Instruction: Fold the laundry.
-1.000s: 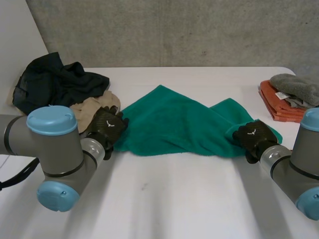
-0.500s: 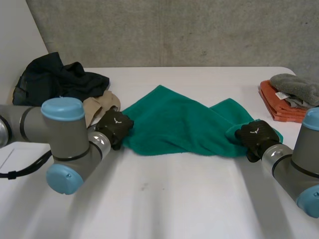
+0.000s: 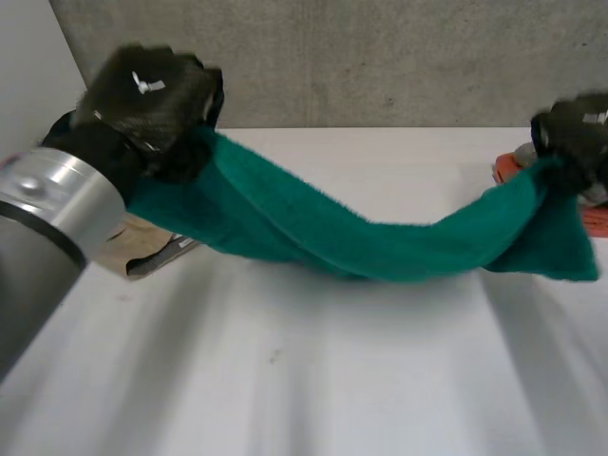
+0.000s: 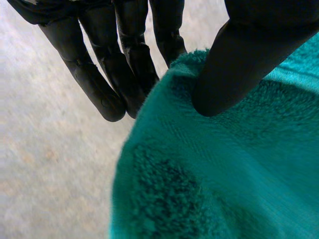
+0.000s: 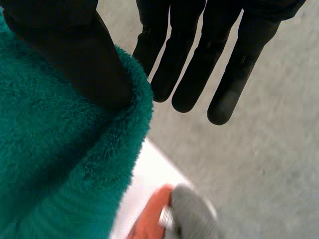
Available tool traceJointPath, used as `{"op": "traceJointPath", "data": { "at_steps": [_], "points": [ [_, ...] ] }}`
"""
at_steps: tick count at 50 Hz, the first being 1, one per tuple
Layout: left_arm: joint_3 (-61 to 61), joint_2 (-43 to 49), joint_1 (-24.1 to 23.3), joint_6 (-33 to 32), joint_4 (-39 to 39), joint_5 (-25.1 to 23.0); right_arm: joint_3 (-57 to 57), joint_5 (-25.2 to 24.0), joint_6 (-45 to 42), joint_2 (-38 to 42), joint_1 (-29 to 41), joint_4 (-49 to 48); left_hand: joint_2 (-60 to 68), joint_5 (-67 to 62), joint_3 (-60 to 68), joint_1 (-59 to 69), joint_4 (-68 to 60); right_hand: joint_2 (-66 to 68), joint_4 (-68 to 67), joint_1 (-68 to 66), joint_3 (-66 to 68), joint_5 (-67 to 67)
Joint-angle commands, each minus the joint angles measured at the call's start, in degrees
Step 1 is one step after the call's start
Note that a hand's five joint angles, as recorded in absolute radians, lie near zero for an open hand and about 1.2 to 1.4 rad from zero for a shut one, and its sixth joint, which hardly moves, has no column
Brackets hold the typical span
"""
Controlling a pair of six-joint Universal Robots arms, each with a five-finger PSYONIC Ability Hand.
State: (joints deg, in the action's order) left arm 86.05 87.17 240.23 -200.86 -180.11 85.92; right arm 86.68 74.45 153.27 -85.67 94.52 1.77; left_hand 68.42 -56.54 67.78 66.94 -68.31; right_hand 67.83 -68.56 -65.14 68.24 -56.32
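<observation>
A green towel (image 3: pixel 380 249) hangs stretched between my two raised hands, and its sagging middle is just above the white table (image 3: pixel 332 380). My left hand (image 3: pixel 152 90) holds the towel's left end high at the back left. In the left wrist view its thumb (image 4: pixel 239 64) presses the towel (image 4: pixel 224 174) edge against straight fingers (image 4: pixel 99 74). My right hand (image 3: pixel 575 128) holds the other end at the far right. There its thumb (image 5: pixel 75 55) pins the towel (image 5: pixel 50 164) beside straight fingers (image 5: pixel 199 64), and a flap of cloth hangs below the hand.
A beige cloth (image 3: pixel 142 249) lies on the table under my left forearm. A folded orange cloth (image 5: pixel 149 219) with a grey one (image 5: pixel 194 214) on top sits at the table's right edge, below my right hand. A concrete wall stands behind.
Both hands have risen from the table with the towel's ends. The towel, lying crumpled before, now hangs between them. The left hand closed on its end.
</observation>
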Motion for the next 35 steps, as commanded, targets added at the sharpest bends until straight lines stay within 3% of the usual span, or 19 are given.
{"op": "traceJointPath", "data": {
  "at_steps": [1, 7, 10, 12, 15, 17, 21, 22, 26, 33, 35],
  "points": [
    [-0.2, -1.7, -0.7, 1.4, 3.2, -1.8, -9.9, -2.8, 6.4, 11.1, 4.5, -8.9, 11.6, -13.5, 12.2, 13.1, -11.7, 12.2, -11.4, -14.9, 11.8, -13.7],
    [1.4, 0.8, 0.2, 1.5, 3.8, -0.3, -18.8, 0.8, 4.6, 26.6, 9.3, -17.0, 11.6, -13.5, 12.2, 13.1, -11.7, 12.2, -11.4, -14.9, 11.8, -13.7],
    [1.9, 1.9, 0.2, 1.6, 3.7, 0.0, -21.5, -0.2, 4.3, 32.6, 10.9, -19.2, 11.6, -13.5, 12.2, 13.1, -11.7, 12.2, -11.4, -14.9, 11.8, -13.7],
    [2.2, 2.7, 0.2, 1.6, 3.8, 0.1, -24.1, -1.1, 3.9, 38.3, 12.7, -20.6, 11.6, -13.5, 12.2, 13.1, -11.7, -7.4, 8.2, 4.7, -7.8, 5.9],
    [2.1, 4.4, 0.2, 1.6, 3.8, 0.1, -26.7, -0.7, 2.7, 43.1, 15.0, -20.3, 11.6, -13.5, 12.2, 13.1, -11.7, -57.8, 58.6, 55.1, -58.2, 56.3],
    [2.1, 4.9, 0.3, 1.6, 3.9, 0.1, -27.4, 0.8, 2.5, 43.2, 15.3, -19.4, 11.6, -13.5, 12.2, 13.1, -11.7, -57.8, 58.6, 55.1, -58.2, 56.3],
    [1.8, 5.1, 1.0, 1.6, 4.2, -0.1, -26.3, 8.5, 3.2, 39.6, 15.2, -14.4, 11.6, -13.5, 12.2, 13.1, -11.7, -57.8, 58.6, 55.1, -58.2, 56.3],
    [1.7, 5.0, 1.2, 1.4, 4.2, -0.2, -25.3, 11.8, 3.3, 37.0, 15.2, -11.5, 11.6, -13.5, 12.2, 13.1, -11.7, -57.8, 58.6, 55.1, -58.2, 56.3],
    [0.8, 4.7, 0.9, 1.6, 4.2, -0.1, -20.9, 17.3, 3.6, 28.1, 15.0, -0.3, 11.6, -13.5, 12.2, 13.1, -11.7, -57.8, 58.6, 55.1, -58.2, 56.3],
    [-1.4, 3.2, -0.2, 1.7, 5.2, -0.2, -8.6, 15.8, 5.0, 19.2, 12.2, 18.3, 11.6, -13.5, 12.2, 13.1, -11.7, -56.7, 57.4, 54.0, -57.1, 55.2],
    [-2.3, 2.7, -0.8, 1.8, 5.2, -0.2, -5.4, 14.7, 5.5, 18.3, 11.5, 18.6, 11.6, -13.5, 12.2, 13.1, -11.7, -53.5, 54.2, 50.8, -53.9, 52.0]
  ]
}}
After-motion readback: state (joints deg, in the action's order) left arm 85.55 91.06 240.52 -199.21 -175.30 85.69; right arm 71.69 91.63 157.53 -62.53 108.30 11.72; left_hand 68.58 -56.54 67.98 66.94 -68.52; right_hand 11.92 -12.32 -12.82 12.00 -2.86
